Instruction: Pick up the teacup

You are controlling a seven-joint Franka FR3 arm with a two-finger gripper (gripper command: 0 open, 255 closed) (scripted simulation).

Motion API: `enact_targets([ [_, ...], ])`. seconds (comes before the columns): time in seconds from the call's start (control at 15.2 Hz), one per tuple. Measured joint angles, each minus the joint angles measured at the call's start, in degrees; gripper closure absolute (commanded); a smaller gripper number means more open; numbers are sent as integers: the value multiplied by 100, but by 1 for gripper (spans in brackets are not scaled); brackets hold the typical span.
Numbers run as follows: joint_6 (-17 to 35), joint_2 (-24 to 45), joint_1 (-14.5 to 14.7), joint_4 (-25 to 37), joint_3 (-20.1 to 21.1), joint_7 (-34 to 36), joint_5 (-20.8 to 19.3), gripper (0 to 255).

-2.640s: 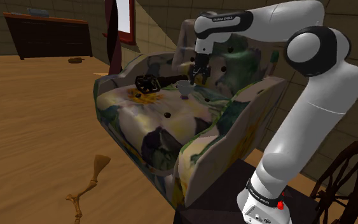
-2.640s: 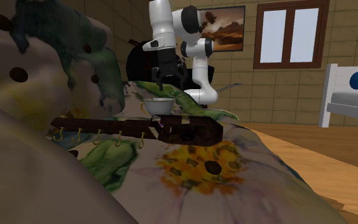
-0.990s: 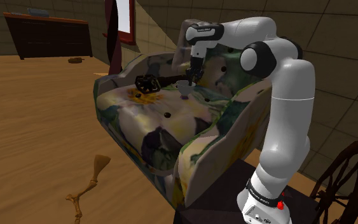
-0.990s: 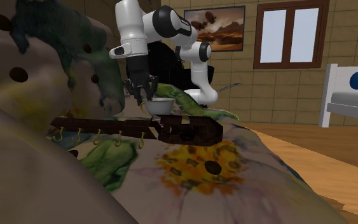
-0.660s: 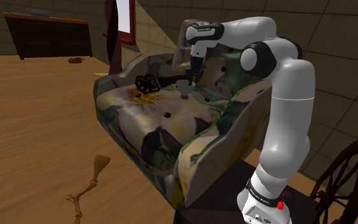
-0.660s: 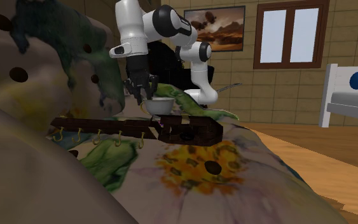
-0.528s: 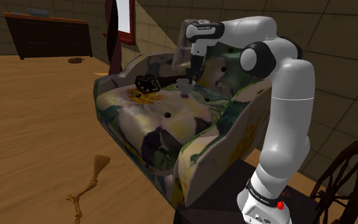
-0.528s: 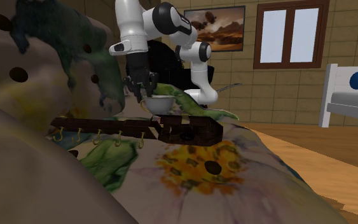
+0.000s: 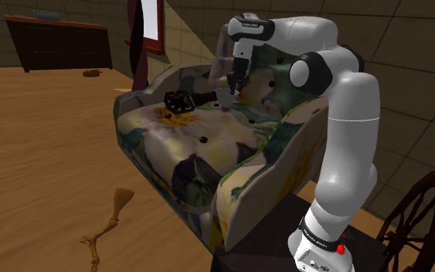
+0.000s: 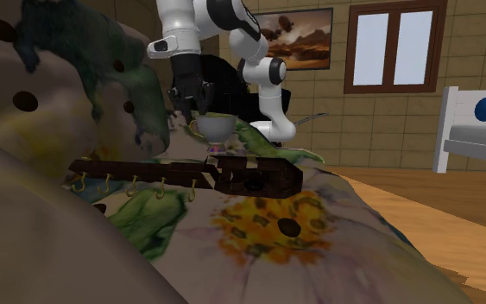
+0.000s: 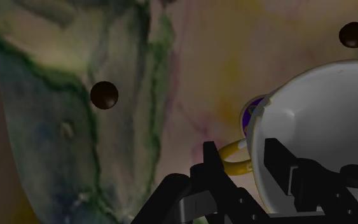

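Note:
A white teacup (image 10: 213, 129) with a small foot hangs just above the flowered sofa seat (image 10: 318, 233), behind a dark rack. My black gripper (image 10: 192, 107) is shut on its rim from above, at the side towards the backrest. In the shoulder view the teacup (image 9: 224, 98) is under the gripper (image 9: 232, 85), near the sofa's backrest. In the wrist view the cup's white bowl (image 11: 327, 121) sits beside a yellow handle loop (image 11: 233, 157), and the gripper (image 11: 246, 164) clasps the cup's wall between its fingers (image 11: 213, 167).
A dark wooden rack with gold hooks (image 10: 189, 176) lies across the seat in front of the cup. The sofa's arm (image 9: 262, 166) and backrest (image 10: 77, 60) close in the sides. A dresser (image 9: 57, 42) and a bone-shaped thing (image 9: 106, 229) are on the wooden floor.
The gripper has risen with the teacup in it; the cup has left the seat and now hangs above the rack's level. The arm's elbow swung earlier towards the backrest.

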Motion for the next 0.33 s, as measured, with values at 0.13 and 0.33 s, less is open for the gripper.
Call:
enact_targets([
  [0.13, -181, 55, -30, 235, -2, 9, 19, 255],
  [0.33, -437, 138, -81, 571, -6, 15, 48, 255],
])
